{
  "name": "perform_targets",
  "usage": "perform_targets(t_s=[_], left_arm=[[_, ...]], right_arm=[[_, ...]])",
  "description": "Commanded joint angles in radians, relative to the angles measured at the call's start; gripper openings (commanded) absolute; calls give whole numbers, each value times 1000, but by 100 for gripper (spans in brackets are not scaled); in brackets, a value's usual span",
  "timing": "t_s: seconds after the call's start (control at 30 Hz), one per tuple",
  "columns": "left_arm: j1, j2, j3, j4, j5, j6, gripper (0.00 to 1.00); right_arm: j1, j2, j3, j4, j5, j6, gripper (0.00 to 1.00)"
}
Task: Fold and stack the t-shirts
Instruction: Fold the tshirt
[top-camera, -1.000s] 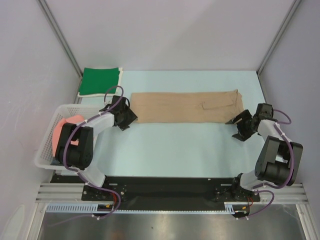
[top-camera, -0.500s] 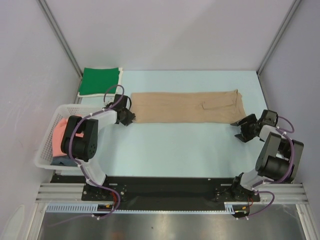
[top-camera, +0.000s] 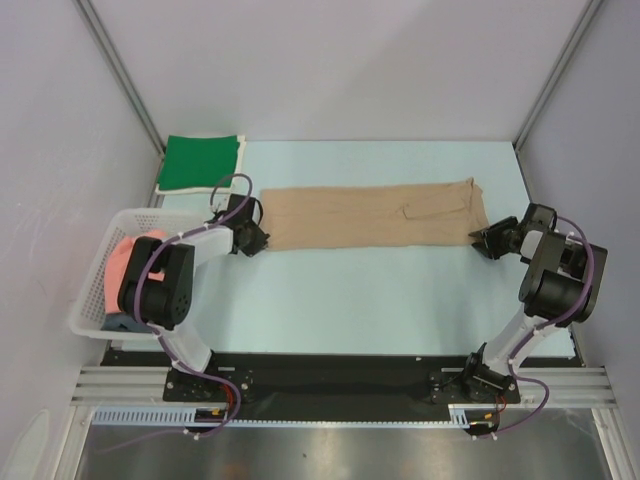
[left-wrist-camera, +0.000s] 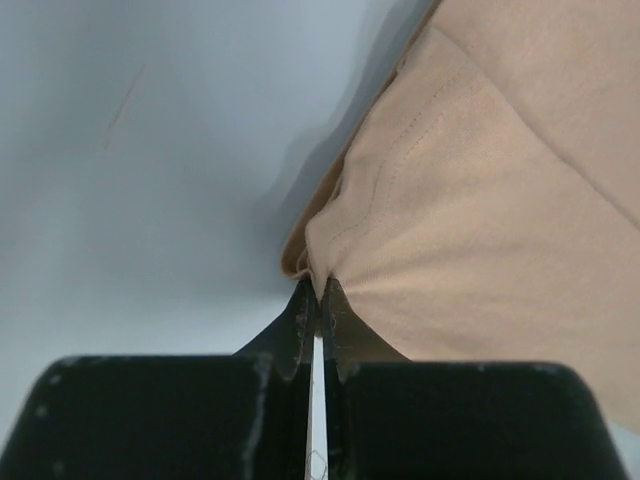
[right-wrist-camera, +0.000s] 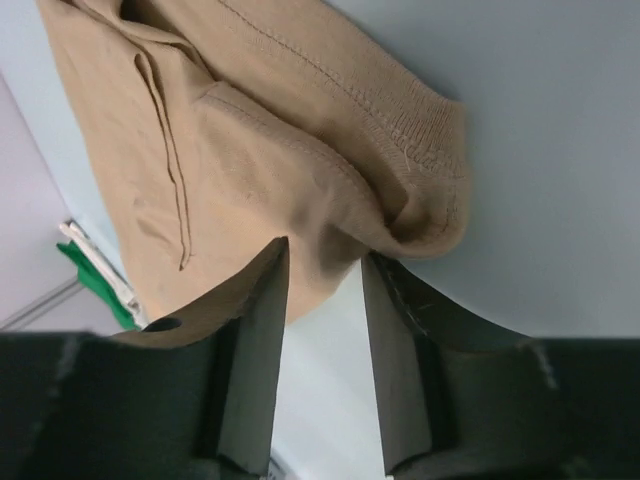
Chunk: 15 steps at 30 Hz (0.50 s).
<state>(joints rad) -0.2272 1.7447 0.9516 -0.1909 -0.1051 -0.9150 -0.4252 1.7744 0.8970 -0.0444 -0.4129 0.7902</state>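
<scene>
Three grey walls (top-camera: 330, 60), pale-blue table (top-camera: 380, 290): L gripper (left-wrist-camera: 318, 295) clenched on tan trousers (top-camera: 370, 215), R gripper (right-wrist-camera: 324, 252) unclenched astride corner.

The left arm (top-camera: 195, 245) stretched from its base to the near left corner of the tan trousers (top-camera: 370, 215), and the left gripper (left-wrist-camera: 318, 295) was pinched tight on a fold of that corner. The right arm (top-camera: 555, 285) bent in towards the trousers' near right corner. There the right gripper (right-wrist-camera: 325, 270) sat low with its jaws parted, the corner showing between them.
</scene>
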Motion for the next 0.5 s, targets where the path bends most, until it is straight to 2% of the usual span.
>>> perform_targets(t_s=[0.0, 0.17, 0.3, 0.47], left_arm=[[-52, -83, -95, -104, -19, 36, 0], [-181, -189, -171, -117, -34, 19, 0], [-303, -257, -237, -121, -28, -57, 0], [-543, -281, -283, -65, -13, -162, 0]], right_arm=[[12, 69, 63, -32, 89, -38, 40], [66, 132, 170, -49, 108, -100, 36], [127, 242, 357, -94, 111, -161, 35], [189, 388, 551, -109, 111, -183, 36]])
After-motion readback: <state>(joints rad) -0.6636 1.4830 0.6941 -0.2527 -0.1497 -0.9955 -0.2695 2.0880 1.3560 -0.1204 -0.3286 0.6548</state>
